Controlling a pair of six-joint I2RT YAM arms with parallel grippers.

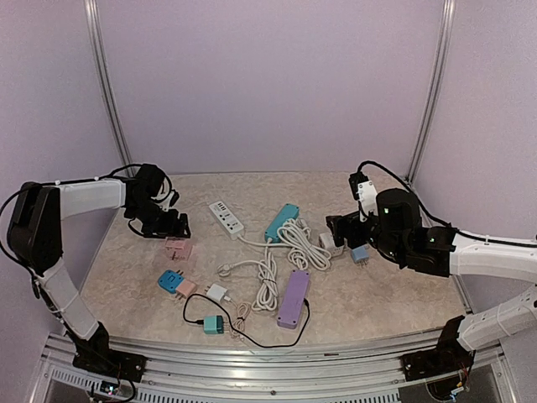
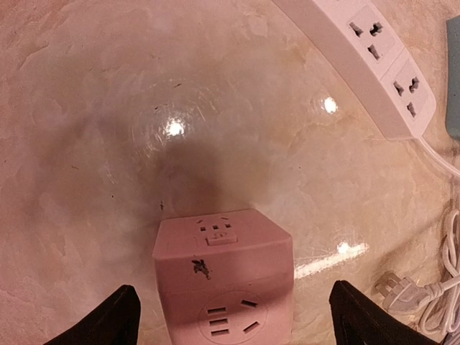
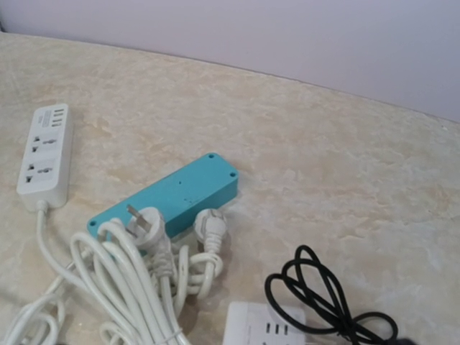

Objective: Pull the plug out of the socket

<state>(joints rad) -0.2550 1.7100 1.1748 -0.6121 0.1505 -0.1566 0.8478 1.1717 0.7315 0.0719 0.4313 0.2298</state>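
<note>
**Left gripper spread over the pink socket cube**

My left gripper [image 2: 231, 287] is open. Its two dark, wedge-shaped fingers [image 2: 108, 320] stand on either side of the pink socket cube [image 2: 223, 266], with a gap of bare desk on each side. The cube is matte plastic with rounded edges and sits on the desk [image 1: 377, 294] at the left. One face that I can see has slanted slots in a round recess, and the other has small ports and a dark scuff. I cannot make out a plug seated in it from these views.

The desk top is glossy, beige and marbled, and it mirrors the lamps. Beyond the cube lies a long white power strip [image 2: 374, 65], whose thin white cord trails into a loose bundle of white cables [image 3: 136, 273]. Two white plugs [image 3: 144, 223] rest on that bundle against a slim teal power strip [image 3: 180, 194].

My right gripper [image 1: 340, 232] hangs at the right with its jaws spread wide. It is over a white socket cube [image 3: 262, 327] and a looped black cable [image 3: 323, 302], with a small light-blue plug [image 1: 360, 254] just beside it.

Nearer the bases, a blue adapter [image 1: 170, 281] touches a pink adapter [image 1: 186, 289]. Next to them are a white charger [image 1: 217, 292], a teal cube [image 1: 213, 324] and a rounded purple strip [image 1: 293, 298].
</note>
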